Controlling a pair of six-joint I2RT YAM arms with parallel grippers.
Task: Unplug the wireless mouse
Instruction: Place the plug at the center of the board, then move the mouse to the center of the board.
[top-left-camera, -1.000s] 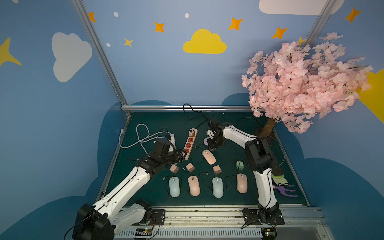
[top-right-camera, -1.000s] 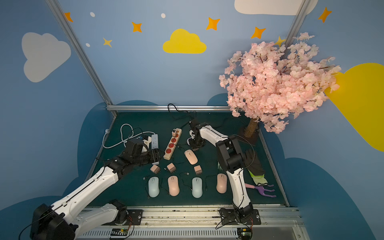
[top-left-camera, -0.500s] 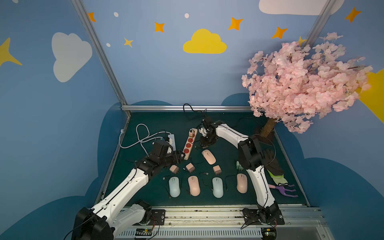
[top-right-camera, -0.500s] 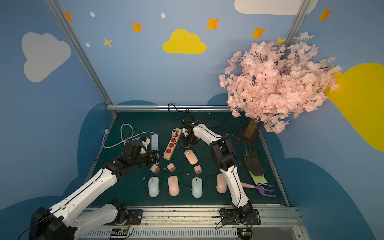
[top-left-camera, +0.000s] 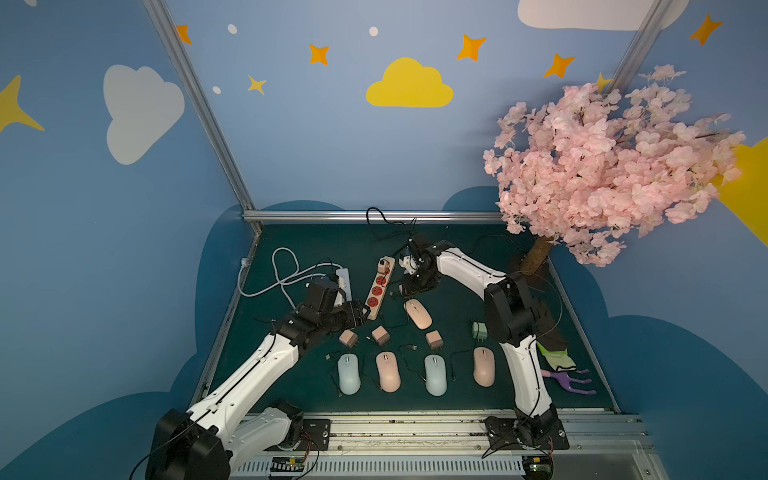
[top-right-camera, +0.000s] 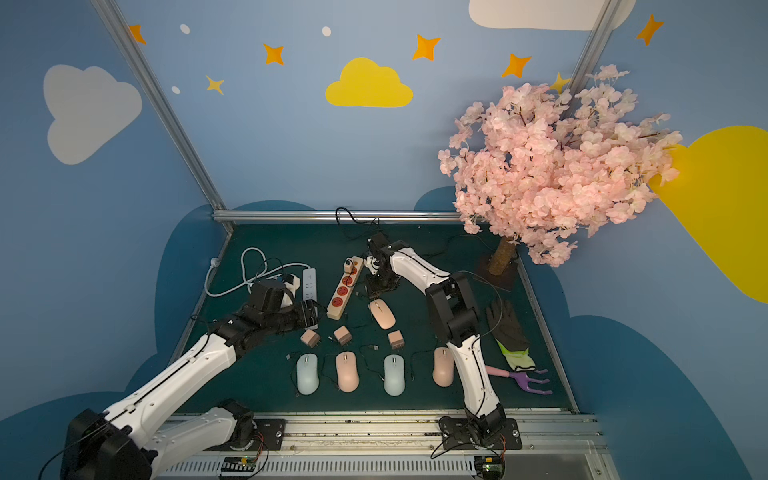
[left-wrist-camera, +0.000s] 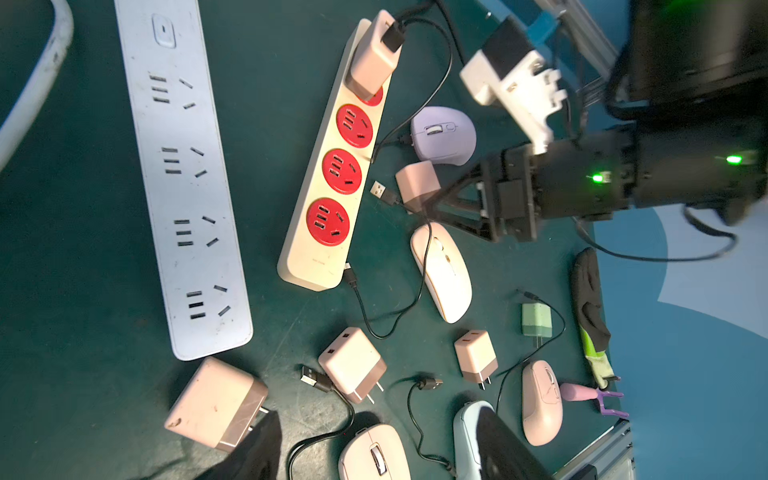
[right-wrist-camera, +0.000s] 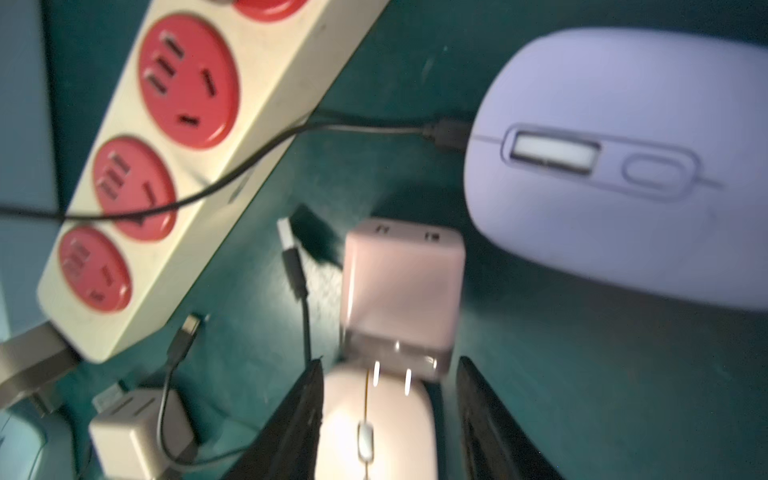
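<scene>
One lavender wireless mouse (right-wrist-camera: 623, 166) is what I am after. It sits on the green desk (right-wrist-camera: 623, 395) just beside the red-socket power strip (left-wrist-camera: 332, 174), with a black charging cable (right-wrist-camera: 249, 166) plugged into its nose.

I judge the mouse light, with a smooth rounded shell that would slide or slip under a pinch. The cable is thin and limp, so tugging it mid-length risks dragging the mouse along. The short stiff plug (right-wrist-camera: 446, 133) at the shell is the place to grip, with the body steadied across its flanks.

My right end effector (right-wrist-camera: 390, 363) hangs near, jaws apart on either side of the prong end of a loose pink charger (right-wrist-camera: 401, 286), and as far as I can see it is not clamping it. My left end effector (left-wrist-camera: 376, 415) is spread wide and empty above a pink mouse (left-wrist-camera: 374, 453), well apart from the target.

Room is tight on the plug side, where the strip, the charger and a loose USB end (left-wrist-camera: 378, 189) crowd in. I see bare desk along both flanks of the mouse.
</scene>
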